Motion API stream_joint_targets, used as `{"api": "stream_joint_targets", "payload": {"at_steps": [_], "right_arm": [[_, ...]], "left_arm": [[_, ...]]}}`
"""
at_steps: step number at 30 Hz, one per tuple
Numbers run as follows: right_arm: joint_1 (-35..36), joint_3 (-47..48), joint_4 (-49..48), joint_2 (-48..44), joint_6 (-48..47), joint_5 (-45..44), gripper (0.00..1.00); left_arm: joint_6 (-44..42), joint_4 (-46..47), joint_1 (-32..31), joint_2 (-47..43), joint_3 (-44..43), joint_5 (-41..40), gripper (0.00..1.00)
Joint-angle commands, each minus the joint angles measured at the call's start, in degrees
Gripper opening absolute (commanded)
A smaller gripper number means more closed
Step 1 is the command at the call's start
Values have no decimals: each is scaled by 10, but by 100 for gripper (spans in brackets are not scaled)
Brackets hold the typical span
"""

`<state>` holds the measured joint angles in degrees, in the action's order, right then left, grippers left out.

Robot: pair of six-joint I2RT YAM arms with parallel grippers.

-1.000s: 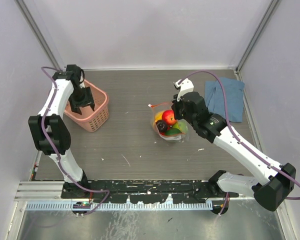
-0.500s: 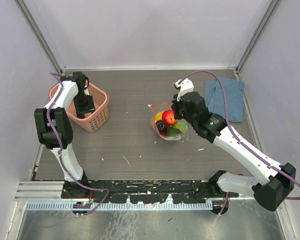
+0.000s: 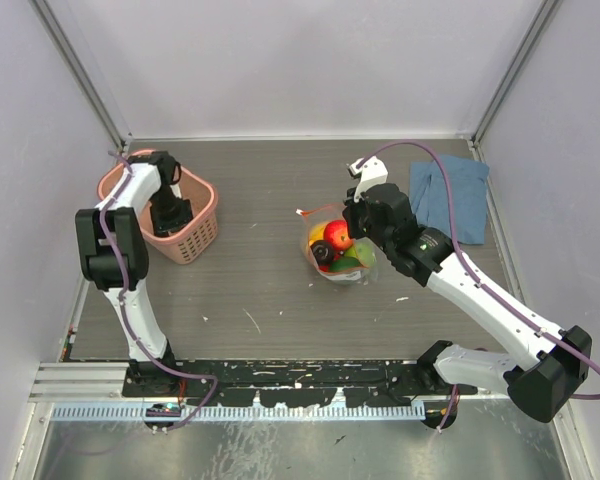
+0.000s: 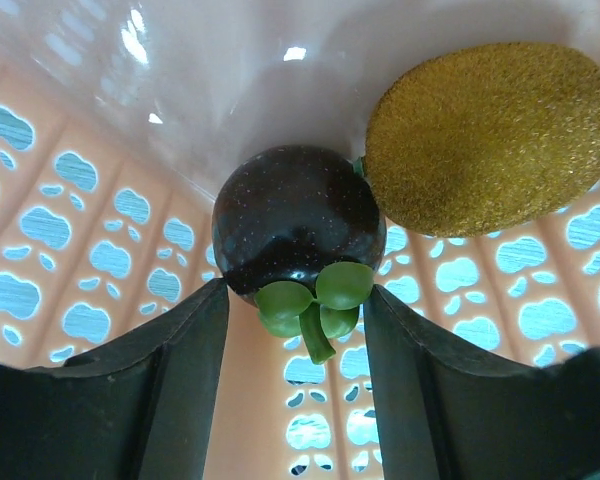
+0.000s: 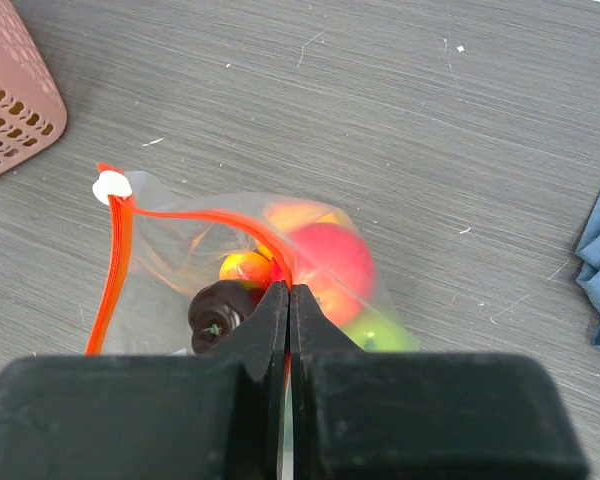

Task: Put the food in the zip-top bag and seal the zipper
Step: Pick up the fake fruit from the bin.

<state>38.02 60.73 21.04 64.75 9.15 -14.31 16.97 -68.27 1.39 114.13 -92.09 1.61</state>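
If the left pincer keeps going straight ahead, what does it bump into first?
Most likely the dark purple toy fruit with green leaves, right ahead of the left pincer in the pink basket. The fuzzy kiwi sits off to one side.

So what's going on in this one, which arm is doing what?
The right pincer is shut on the orange-red zipper of the zip-top bag, holding its mouth open at mid-table. A red apple and a few other toy foods are already inside. The left pincer is down in the pink basket, its fingers apart on either side of a dark round fruit, with a kiwi beside it. Whether it grips that fruit is unclear. The bag is unsealed.
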Motion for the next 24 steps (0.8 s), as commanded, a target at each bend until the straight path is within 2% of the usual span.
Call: {"api": "stream_joint_targets", "payload": {"at_steps": [1,5,11,19,22,24], "right_arm": [[-2,3,-35,-18,-3,-8,0],[-1,3,-35,-19,-3,-7,0],[-2,4,-36,-20,-3,-5,0],[-2,1,-40,-20,-2,-5,0],[-1,1,-40,-21,-2,-5,0],[-1,0,-40,-23,-2,-4,0]], "left_arm": [[-10,-10,-1,22,-1,15,56],[-16,-15,0,27,0,25,67],[-21,-12,-1,32,0,44,72],[-19,-12,-1,54,-1,45,72],[-17,-10,-1,55,-1,45,66],[-15,-9,-1,47,-1,45,59]]}}
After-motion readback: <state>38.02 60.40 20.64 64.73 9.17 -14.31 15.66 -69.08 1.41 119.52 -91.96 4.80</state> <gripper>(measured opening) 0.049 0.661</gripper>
